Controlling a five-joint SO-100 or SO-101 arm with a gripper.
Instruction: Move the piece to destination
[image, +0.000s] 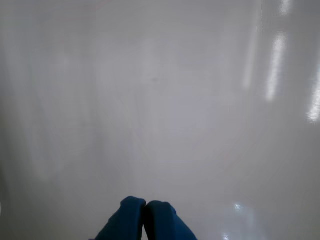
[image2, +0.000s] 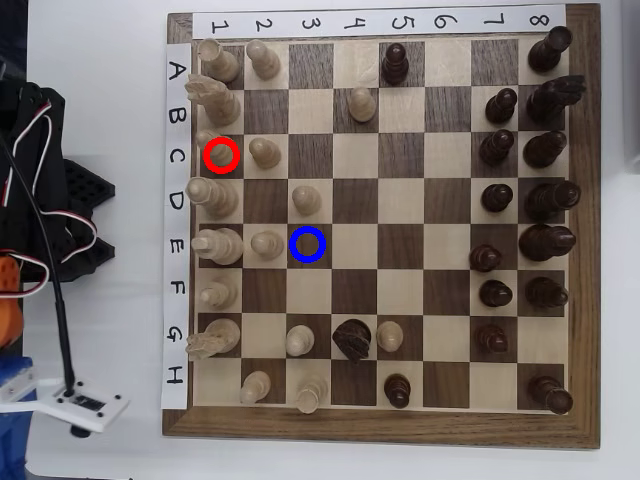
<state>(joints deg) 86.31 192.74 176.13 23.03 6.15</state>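
Gripper (image: 145, 210): blue fingertips pressed together, empty, over bare white table, bottom of wrist view.
Piece (image2: 221, 154): inside red circle, left board edge, overhead view.
Destination (image2: 308, 245): blue-circled square, unoccupied.

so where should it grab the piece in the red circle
Grip the piece around its rounded top, coming straight down. It stands upright, with bigger pale pieces close on the squares either side in its column, so close the jaws across the other direction, toward the pawn, where there is more gap.

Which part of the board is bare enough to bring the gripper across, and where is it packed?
Bare: column 6 of the chessboard; the blue-circled square is empty. Packed: pale pieces in columns 1 to 3, dark ones in 7 and 8.
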